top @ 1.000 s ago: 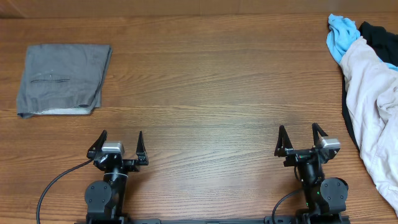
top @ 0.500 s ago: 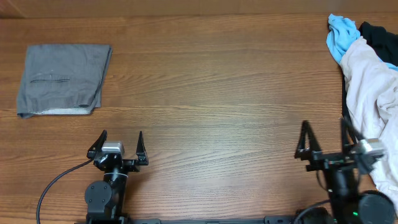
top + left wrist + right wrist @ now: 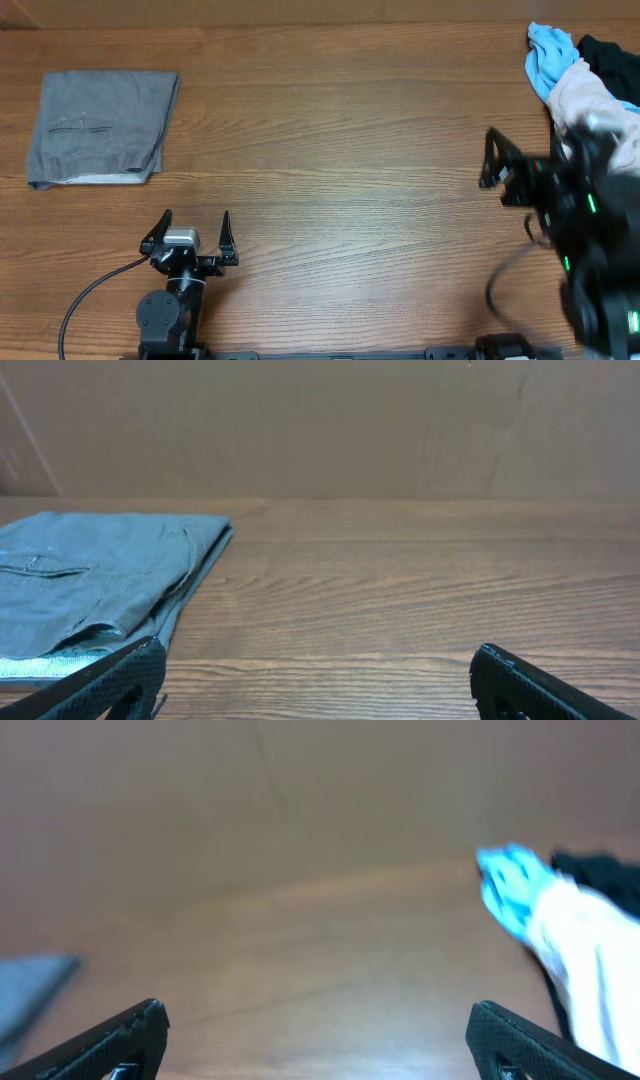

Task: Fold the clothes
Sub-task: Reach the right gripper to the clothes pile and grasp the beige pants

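We see the left jaws spread wide and gripping nothing: their two black fingers (image 3: 167, 225) stand apart over the bare brown wooden table (image 3: 330, 130), and between them, in the left wrist view, there is only wood. The folded grey garment (image 3: 100, 125) lies ahead of these jaws and off to their left, well apart from them, with one welt pocket showing on top.

The right jaws are also released and empty. In the right wrist view both finger (image 3: 105, 1045) tips sit at the bottom corners with open table between them, touching nothing.

From overhead the right arm (image 3: 590, 220) is a dark blur. We can make out only one of its fingers clearly, and the arm covers the lower part of the pile at the table's right edge.

The pale beige cotton shorts (image 3: 578, 92) lie ahead of the right jaws and to their right, not between them. Only a crumpled strip shows. The rest is hidden by the arm or cut off by the picture's edge, and the right wrist view is too soft to show waistband or seams. What we see of the shorts runs lengthwise away from the jaws, its far end touching a bright blue cloth (image 3: 548, 60) with a black cloth (image 3: 610, 60) just beyond. We cannot tell which end is the waist.
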`<action>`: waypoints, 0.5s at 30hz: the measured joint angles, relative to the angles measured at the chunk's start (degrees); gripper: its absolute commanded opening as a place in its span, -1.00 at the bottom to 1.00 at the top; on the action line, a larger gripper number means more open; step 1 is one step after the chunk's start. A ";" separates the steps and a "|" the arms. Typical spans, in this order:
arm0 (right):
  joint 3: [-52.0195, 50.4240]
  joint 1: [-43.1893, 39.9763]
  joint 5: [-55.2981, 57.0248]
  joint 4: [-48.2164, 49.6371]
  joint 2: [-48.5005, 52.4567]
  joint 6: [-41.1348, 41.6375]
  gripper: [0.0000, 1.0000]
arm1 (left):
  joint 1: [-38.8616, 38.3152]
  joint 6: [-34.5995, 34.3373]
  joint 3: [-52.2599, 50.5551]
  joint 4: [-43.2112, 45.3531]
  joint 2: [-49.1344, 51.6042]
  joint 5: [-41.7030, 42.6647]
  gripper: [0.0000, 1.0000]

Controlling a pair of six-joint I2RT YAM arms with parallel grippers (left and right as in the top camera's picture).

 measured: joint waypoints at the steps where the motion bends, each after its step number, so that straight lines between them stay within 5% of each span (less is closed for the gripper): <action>1: 2.27 -0.02 1.07 -1.92 4.20 -0.66 1.00 | 0.00 0.00 0.00 -0.02 0.00 0.00 1.00; 15: 13.05 -11.45 5.90 -7.58 29.24 -2.25 1.00 | 0.00 0.00 0.00 -0.02 0.00 0.00 1.00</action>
